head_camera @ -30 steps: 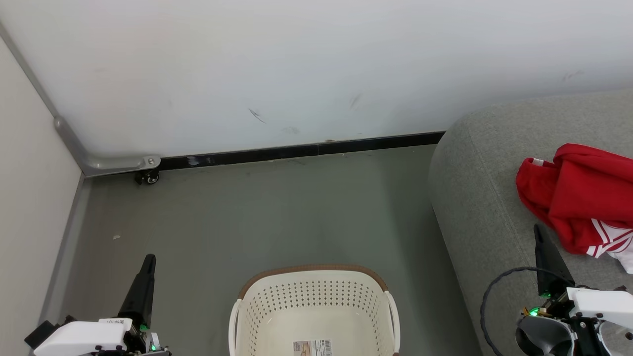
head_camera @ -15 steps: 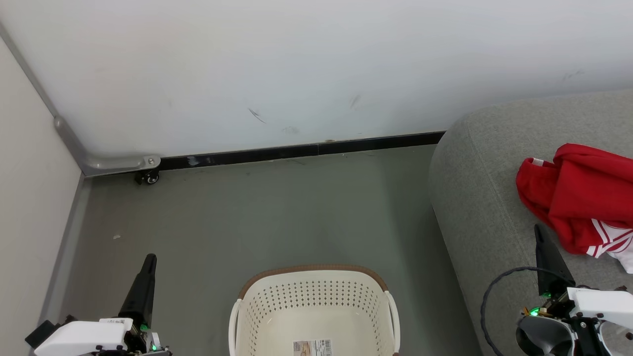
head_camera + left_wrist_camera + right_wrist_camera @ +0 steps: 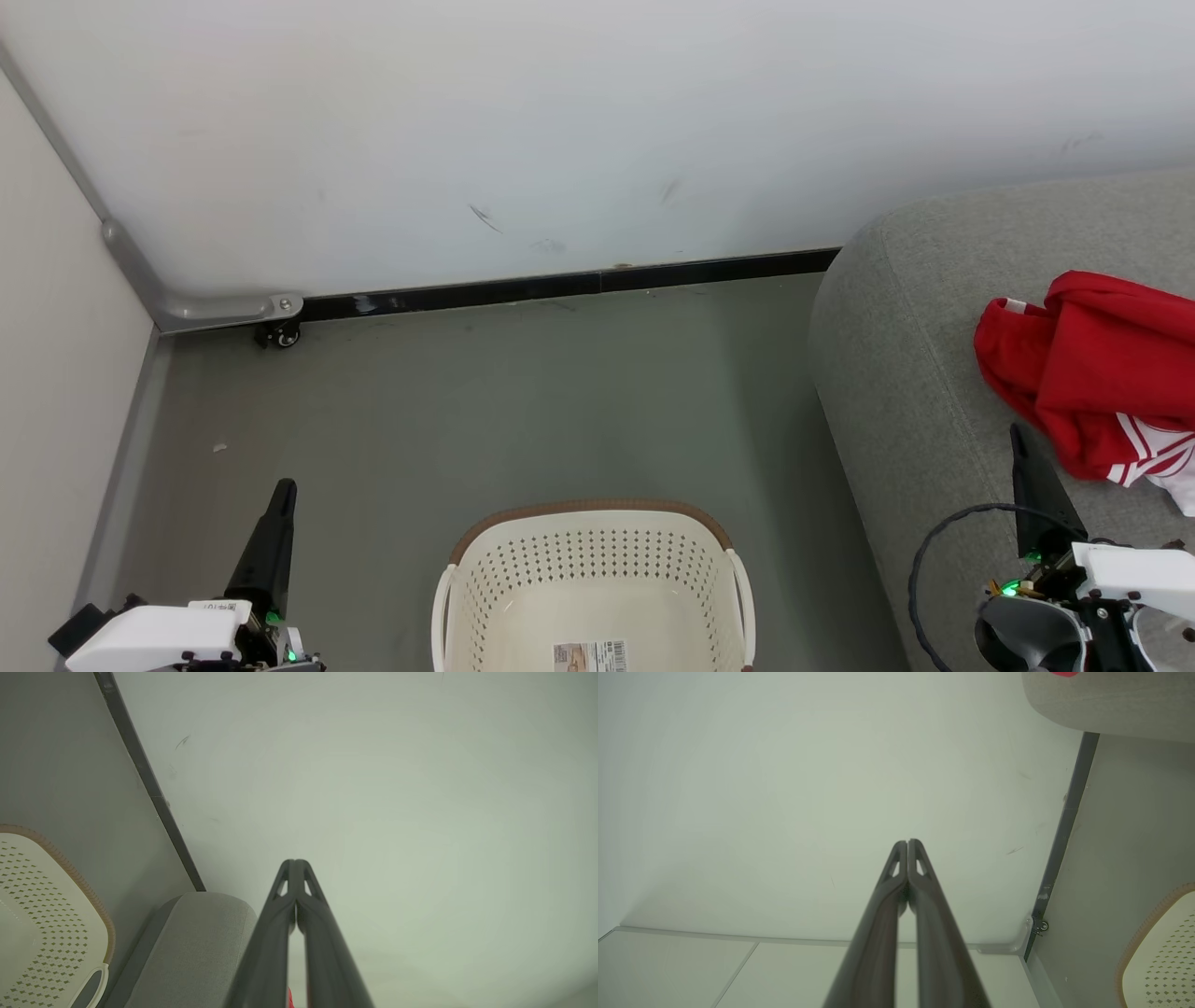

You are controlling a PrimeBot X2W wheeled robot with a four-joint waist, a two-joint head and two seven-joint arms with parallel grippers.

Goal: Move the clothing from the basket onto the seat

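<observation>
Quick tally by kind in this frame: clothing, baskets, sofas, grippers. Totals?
Red clothing heap: 1 (garments inside can't be told apart)
Basket: 1
Sofa: 1
Grippers: 2 (left gripper, right gripper)
Total: 5

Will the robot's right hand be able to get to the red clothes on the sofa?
Probably yes. The right gripper hangs shut just beside the clothing on the seat, with nothing between them.

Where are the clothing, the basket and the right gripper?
clothing (image 3: pixel 1102 364), head view, middle of the red pile.
basket (image 3: pixel 588 507), head view, brown far rim.
right gripper (image 3: pixel 906 843), right wrist view, between shut fingertips.
</observation>
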